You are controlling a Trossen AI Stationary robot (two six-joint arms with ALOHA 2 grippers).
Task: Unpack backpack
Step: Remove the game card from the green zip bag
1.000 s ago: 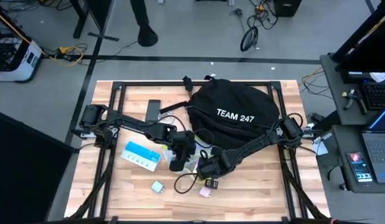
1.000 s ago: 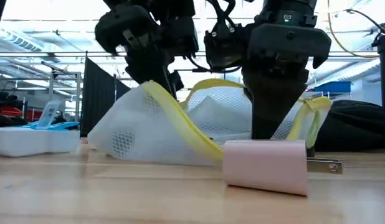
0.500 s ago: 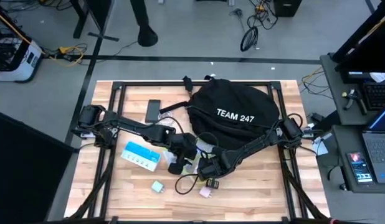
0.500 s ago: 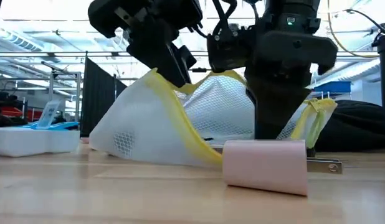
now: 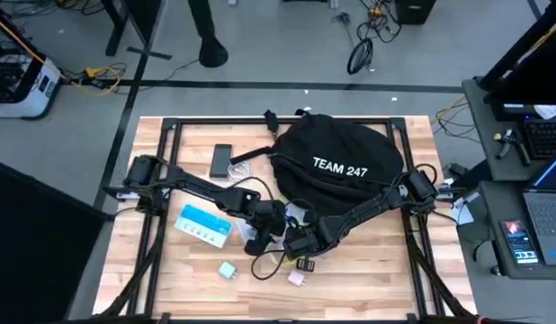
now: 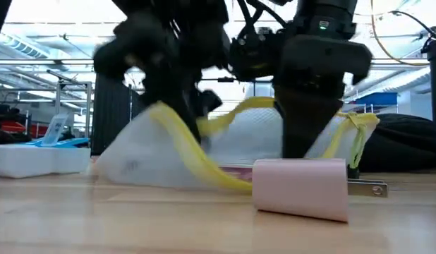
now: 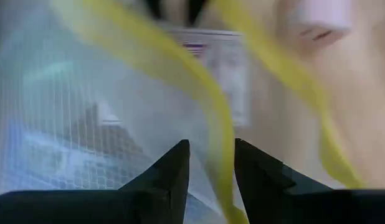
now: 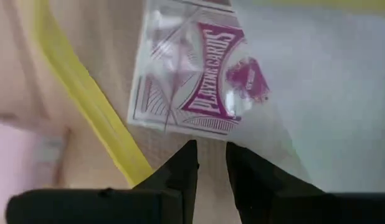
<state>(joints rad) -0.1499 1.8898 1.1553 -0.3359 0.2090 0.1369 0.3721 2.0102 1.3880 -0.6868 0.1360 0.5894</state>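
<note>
While the backpack (image 5: 345, 166) lies flat at the far middle of the wooden table (image 5: 368, 288), rounded, black fabric with white "TEAM 247" lettering up, work is being done in front of it on a smaller item judged to have come out of it. Both dark arms are angled inward and meet just in front of the bag, at the near middle of the table. A white mesh pouch (image 6: 154, 152) with yellow edging rests on the wood there with its upper edge raised, soft and see-through, its yellow trim (image 6: 183, 144) draped in a loop. The left gripper (image 7: 208, 163) is seen nearly closed, with the mesh and a run of yellow trim in the narrow gap; whether the fabric is actually pinched cannot be told. The right gripper (image 8: 211, 155) is likewise nearly closed, a thin gap left, poised at the pouch edge over a purple-and-white playing card box (image 8: 199, 78); a grip cannot be confirmed. The pouch is probably being held from two sides so that its mouth is spread and the contents can be emptied. A blue and white flat package (image 5: 206, 225) lies to the left of the grippers, a dark phone-like slab (image 5: 221, 160) farther back near the bag. A pink block-shaped charger (image 6: 300, 188) with metal prongs, smooth and rigid, rests nearest the low camera, and a small pale green item (image 5: 228, 269) lies to its left, apart.
</note>
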